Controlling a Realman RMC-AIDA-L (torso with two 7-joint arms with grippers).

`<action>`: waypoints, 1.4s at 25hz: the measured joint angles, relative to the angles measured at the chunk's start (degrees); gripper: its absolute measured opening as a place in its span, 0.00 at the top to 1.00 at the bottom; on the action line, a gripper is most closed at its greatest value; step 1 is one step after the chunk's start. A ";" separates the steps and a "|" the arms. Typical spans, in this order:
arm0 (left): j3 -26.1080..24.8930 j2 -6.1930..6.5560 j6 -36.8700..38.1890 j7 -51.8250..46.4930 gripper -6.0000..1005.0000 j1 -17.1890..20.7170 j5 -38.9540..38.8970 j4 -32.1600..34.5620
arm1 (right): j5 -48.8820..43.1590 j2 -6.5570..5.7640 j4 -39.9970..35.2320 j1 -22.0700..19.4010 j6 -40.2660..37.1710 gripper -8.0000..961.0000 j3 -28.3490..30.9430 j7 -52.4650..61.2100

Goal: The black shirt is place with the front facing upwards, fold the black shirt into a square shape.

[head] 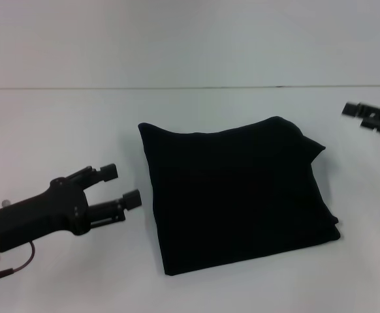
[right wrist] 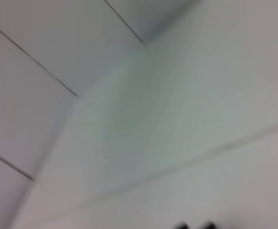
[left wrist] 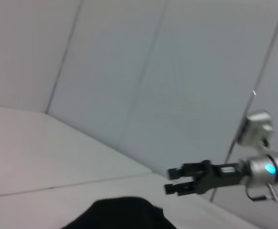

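A black shirt (head: 232,192) is seen folded into a rough square and laid flat in the middle of a plain white table (head: 53,124), with no lettering or label showing on its upper face and one corner bulging slightly at the far right. The left gripper (head: 121,188) is held just left of the shirt at its near side, not touching the cloth, with its two fingers spread apart and nothing between them. The right gripper (left wrist: 173,180) is raised well to the far right of the shirt, its fingers parted by a wide gap and empty.
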 joint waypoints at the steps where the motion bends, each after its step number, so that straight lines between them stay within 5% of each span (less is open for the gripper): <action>1: -0.85 0.16 -0.11 -0.52 0.08 -0.40 -0.02 -0.87 | 2.63 -0.10 -0.03 -0.71 -1.97 0.26 0.57 -2.75; 5: -3.43 0.49 -0.31 -1.92 0.08 -1.29 -0.08 -3.16 | 8.28 -0.04 0.46 -1.76 -11.08 0.18 0.56 -14.32; 8: -4.45 0.57 -0.37 -3.04 0.08 -1.48 -0.10 -3.57 | 7.58 1.42 1.47 -0.86 -13.20 0.17 -1.74 -21.51; 15: -5.49 0.58 -0.49 -5.44 0.08 -1.53 -0.10 -3.74 | 5.00 5.46 6.04 2.85 -2.95 0.17 -12.76 -30.88; 19: -5.52 0.58 -0.41 -5.88 0.08 -1.48 -0.09 -3.76 | 4.30 5.35 8.01 4.07 4.47 0.17 -17.70 -30.47; 26: -5.57 0.53 -0.03 -5.96 0.08 -1.31 -0.09 -3.78 | 4.28 4.48 8.00 2.60 9.75 0.17 -17.84 -30.41; 35: -5.58 0.54 0.17 -6.17 0.08 -1.83 -0.10 -4.28 | 6.09 5.10 4.00 0.03 5.58 0.17 -15.35 -34.05</action>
